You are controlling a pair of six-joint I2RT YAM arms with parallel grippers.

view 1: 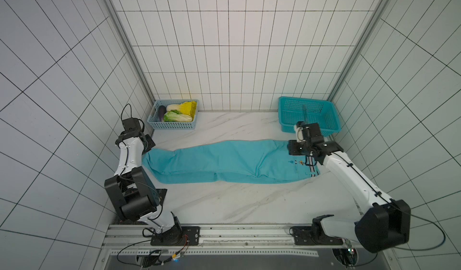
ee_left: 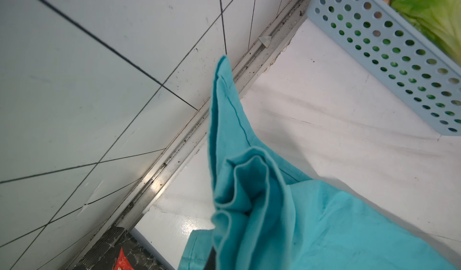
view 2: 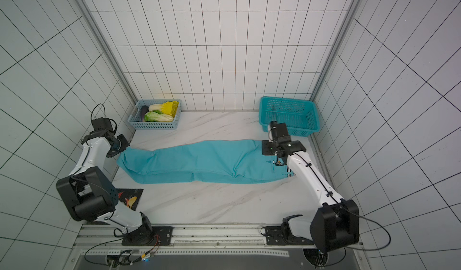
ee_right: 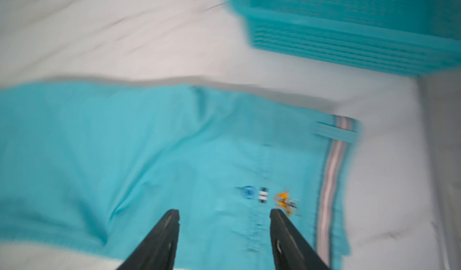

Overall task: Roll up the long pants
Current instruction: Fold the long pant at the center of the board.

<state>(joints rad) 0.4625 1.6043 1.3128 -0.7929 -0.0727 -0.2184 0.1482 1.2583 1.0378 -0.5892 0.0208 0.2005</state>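
Teal long pants (view 1: 224, 161): left claw (view 1: 149, 146) clamped on cuff end; right claw (ee_right: 224, 214) apart above waist.

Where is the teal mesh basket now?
In both top views the teal mesh basket stands in the far right corner of the table, behind the right gripper and the long pants.

The long pants (view 1: 224, 162) are seen in both top views stretched flat across the middle of the frame, teal-blue, folded leg on leg. The striped waistband (view 1: 311, 167) is placed at the right. The leg ends (view 1: 151, 157), at the left, are gathered into raised folds.
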